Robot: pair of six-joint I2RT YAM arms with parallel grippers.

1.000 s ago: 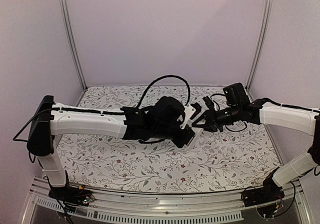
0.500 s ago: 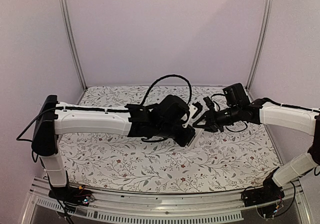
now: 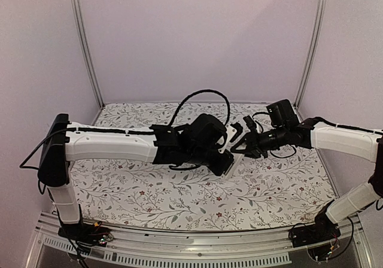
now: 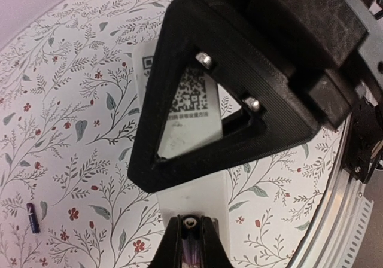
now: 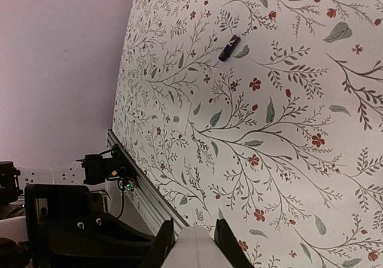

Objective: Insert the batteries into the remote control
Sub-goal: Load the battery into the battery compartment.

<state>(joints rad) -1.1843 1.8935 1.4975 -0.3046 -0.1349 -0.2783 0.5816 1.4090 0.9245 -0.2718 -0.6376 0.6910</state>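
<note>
My right gripper (image 5: 191,239) is shut on the white remote control (image 5: 195,251) and holds it above the table. In the left wrist view the remote control (image 4: 192,181) shows a QR label through the right gripper's black triangular finger. My left gripper (image 4: 191,253) is shut on a dark purple battery (image 4: 192,244), whose end touches the remote's near end. A second battery (image 4: 33,216) lies loose on the floral cloth; the right wrist view shows this battery (image 5: 229,47) too. From above, left gripper (image 3: 224,160) and right gripper (image 3: 242,146) meet at the remote control (image 3: 235,159).
A floral cloth (image 3: 179,190) covers the table. A metal rail (image 3: 197,253) runs along the near edge, with frame posts (image 3: 84,40) at the back corners. Black cables (image 3: 203,94) loop above the left wrist.
The left arm shifted slightly right, toward the right gripper, early in the second, then stayed still. The right arm has not moved.
</note>
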